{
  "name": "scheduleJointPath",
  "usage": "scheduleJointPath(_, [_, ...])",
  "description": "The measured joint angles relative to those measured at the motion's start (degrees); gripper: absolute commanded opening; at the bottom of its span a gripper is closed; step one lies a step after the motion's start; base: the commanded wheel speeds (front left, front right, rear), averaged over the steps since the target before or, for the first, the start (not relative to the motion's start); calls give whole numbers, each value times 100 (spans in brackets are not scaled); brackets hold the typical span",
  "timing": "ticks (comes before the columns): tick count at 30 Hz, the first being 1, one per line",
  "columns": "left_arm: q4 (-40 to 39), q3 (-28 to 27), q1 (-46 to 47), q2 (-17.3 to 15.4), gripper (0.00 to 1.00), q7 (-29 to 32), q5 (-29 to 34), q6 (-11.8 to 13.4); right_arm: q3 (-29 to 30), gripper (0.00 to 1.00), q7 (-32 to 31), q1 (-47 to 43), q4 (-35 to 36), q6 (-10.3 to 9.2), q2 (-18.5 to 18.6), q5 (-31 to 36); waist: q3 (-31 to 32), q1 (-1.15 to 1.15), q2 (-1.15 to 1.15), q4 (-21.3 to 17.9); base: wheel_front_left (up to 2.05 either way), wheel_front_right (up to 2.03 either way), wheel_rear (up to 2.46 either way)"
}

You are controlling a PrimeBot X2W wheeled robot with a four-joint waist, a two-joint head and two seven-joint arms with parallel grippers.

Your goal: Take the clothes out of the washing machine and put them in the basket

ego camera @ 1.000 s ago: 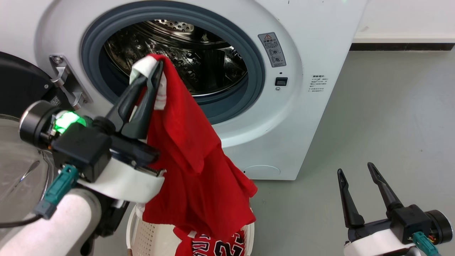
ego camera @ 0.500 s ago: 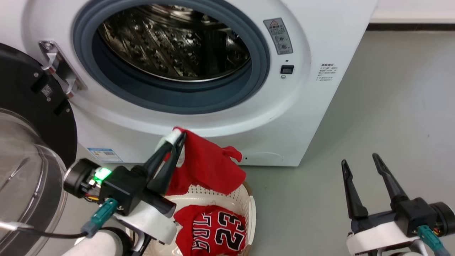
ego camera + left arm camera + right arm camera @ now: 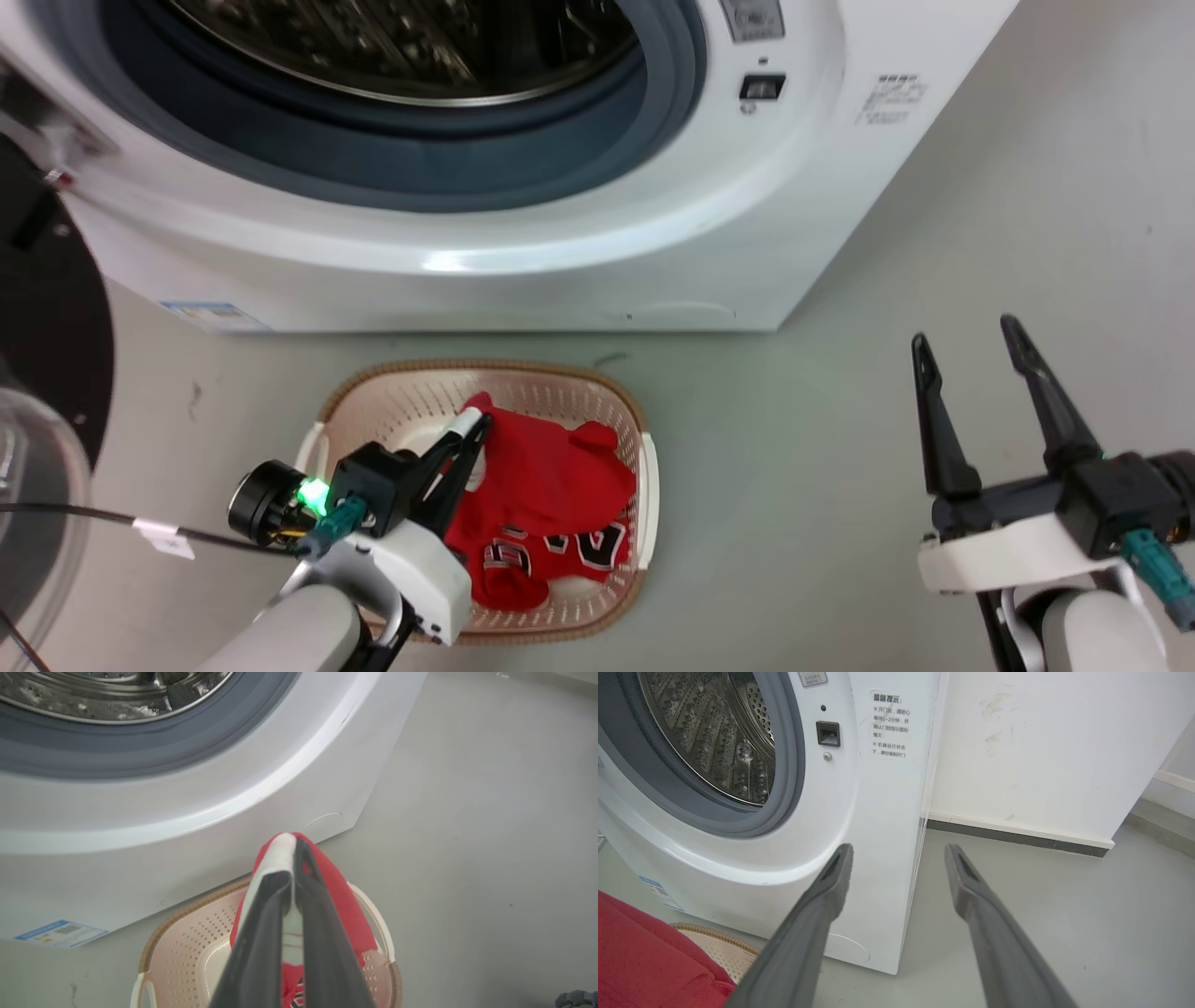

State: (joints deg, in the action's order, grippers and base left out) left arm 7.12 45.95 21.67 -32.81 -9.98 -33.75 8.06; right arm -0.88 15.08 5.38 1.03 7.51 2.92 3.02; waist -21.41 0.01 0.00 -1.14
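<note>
The white washing machine (image 3: 523, 243) fills the top of the head view, its drum (image 3: 714, 742) showing bare steel. On the floor before it stands the cream basket (image 3: 392, 411) with a brown rim. Red clothes (image 3: 551, 485) lie heaped inside it, one with black and white lettering (image 3: 509, 551). My left gripper (image 3: 474, 425) is low over the basket, shut on the white-trimmed edge of a red jersey (image 3: 336, 882). That gripper (image 3: 292, 842) pinches the cloth at its tips. My right gripper (image 3: 966, 331) stands open over bare floor to the right; the right gripper (image 3: 899, 851) holds nothing.
The open round door (image 3: 42, 392) of the machine hangs at the far left, close to my left arm. Grey floor (image 3: 840, 467) spreads to the right of the basket. A white wall with a dark skirting (image 3: 1017, 835) stands beyond the machine.
My left gripper has come down with the red jersey from in front of the drum opening into the basket. The head camera has tilted down. The right gripper stays open.
</note>
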Motion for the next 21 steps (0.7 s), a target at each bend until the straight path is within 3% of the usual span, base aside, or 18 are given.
scheduleJointPath(12, [3232, 255, 1087, 921, 0, -183, -83, -935, 116, 100, 0, 603, 204, 0, 0, -3, -1188, 0, 0, -249, 0, 0, 0])
scheduleJointPath(21, [5344, 450, 1982, 1491, 0, -113, -34, -1345, 216, 100, 0, 920, 330, 0, 0, -97, -2055, 1, 0, -434, 0, 0, 0])
